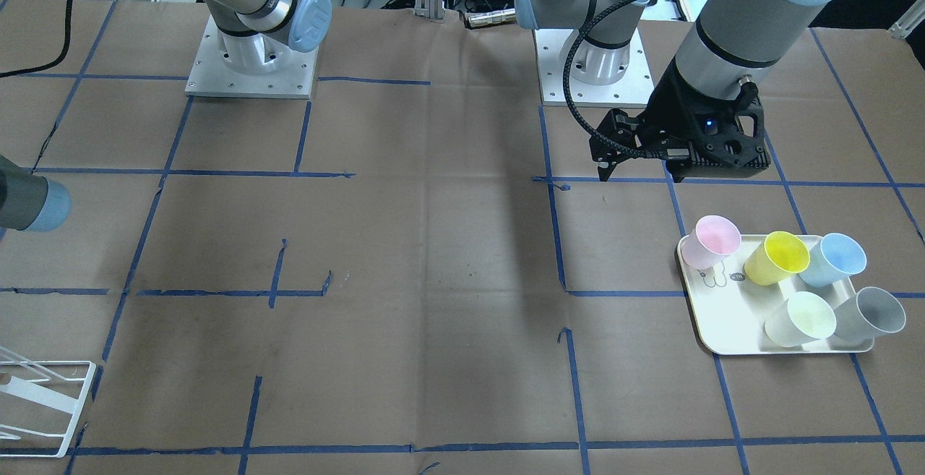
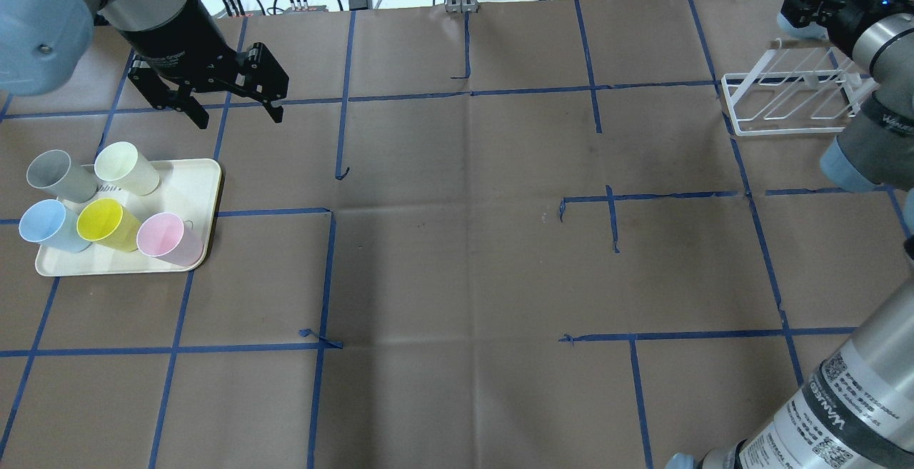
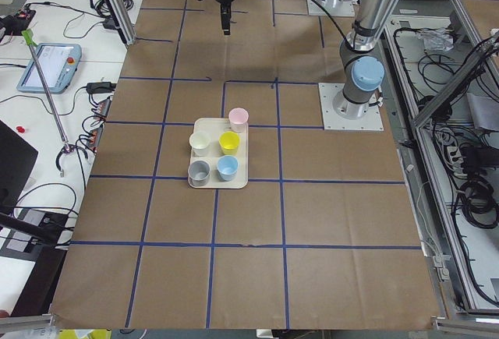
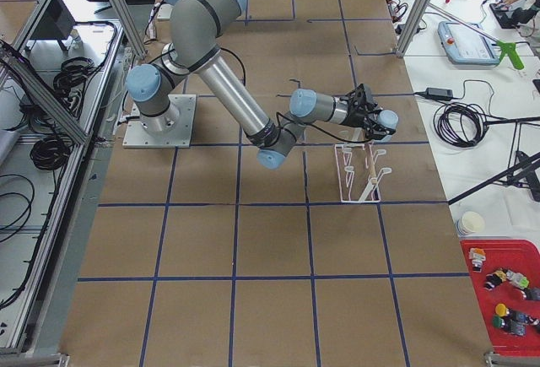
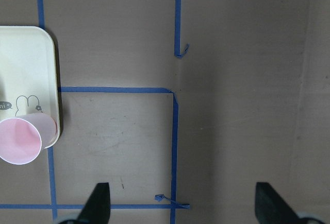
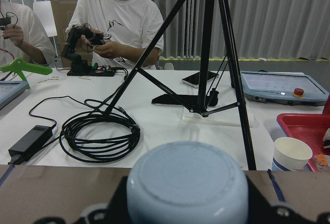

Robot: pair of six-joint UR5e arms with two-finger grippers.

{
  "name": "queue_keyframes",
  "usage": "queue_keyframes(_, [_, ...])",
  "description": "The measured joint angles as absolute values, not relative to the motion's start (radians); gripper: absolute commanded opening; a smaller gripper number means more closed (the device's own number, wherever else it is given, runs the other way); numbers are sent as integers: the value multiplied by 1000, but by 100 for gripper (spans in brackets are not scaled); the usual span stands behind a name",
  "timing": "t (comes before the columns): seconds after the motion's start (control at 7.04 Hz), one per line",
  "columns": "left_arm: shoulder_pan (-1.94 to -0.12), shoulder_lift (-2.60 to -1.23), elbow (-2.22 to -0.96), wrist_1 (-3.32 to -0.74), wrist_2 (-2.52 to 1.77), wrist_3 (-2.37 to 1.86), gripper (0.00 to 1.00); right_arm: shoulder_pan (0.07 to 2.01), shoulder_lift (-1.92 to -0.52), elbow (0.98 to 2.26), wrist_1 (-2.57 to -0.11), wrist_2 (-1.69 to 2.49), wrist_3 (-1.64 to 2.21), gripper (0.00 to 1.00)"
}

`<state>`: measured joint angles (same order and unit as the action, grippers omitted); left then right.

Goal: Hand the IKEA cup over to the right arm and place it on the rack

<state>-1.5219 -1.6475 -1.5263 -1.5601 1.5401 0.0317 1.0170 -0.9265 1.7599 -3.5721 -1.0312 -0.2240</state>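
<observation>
The right jaws are closed on a light blue cup (image 6: 186, 183). In the right wrist view its round bottom fills the lower middle, so the cup lies on its side, bottom toward the wrist and open end pointing away from the robot. In the overhead view the cup is in the upper right corner, up in the air.

The white wire rack (image 2: 785, 101) stands on the worktop just below the cup in that view, a little nearer the robot. I think the cup has to come down and back a bit to land on the bars. The right arm (image 4: 245, 105) is right there.

The left jaws are wide open with nothing in them, in the upper left of the overhead view, far from the rack.

Just beside them is one cream tray (image 2: 207, 190) with five cups on it: grey (image 2: 51, 173), pale cream (image 2: 121, 162), blue (image 2: 43, 223), yellow (image 2: 103, 220) and pink (image 2: 163, 235). That makes six cups, one rack, one tray.
</observation>
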Motion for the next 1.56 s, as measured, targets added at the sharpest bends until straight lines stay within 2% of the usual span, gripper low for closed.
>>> queue_keyframes(0.28, [-1523, -1643, -1529, -1560, 1539, 32, 99, 1017, -924, 1773, -3572, -1035, -224, 42])
queue_keyframes(0.43, [-1522, -1641, -1532, -1560, 1539, 32, 99, 1017, -921, 1776, -3572, -1038, -224, 74])
queue_keyframes(0.57, [-1522, -1640, -1534, -1560, 1539, 32, 99, 1016, -916, 1778, -3572, -1040, -225, 99])
queue_keyframes(1.56, [-1494, -1629, -1562, -1560, 1550, 109, 99, 1019, -933, 1766, -3562, -1045, -225, 100])
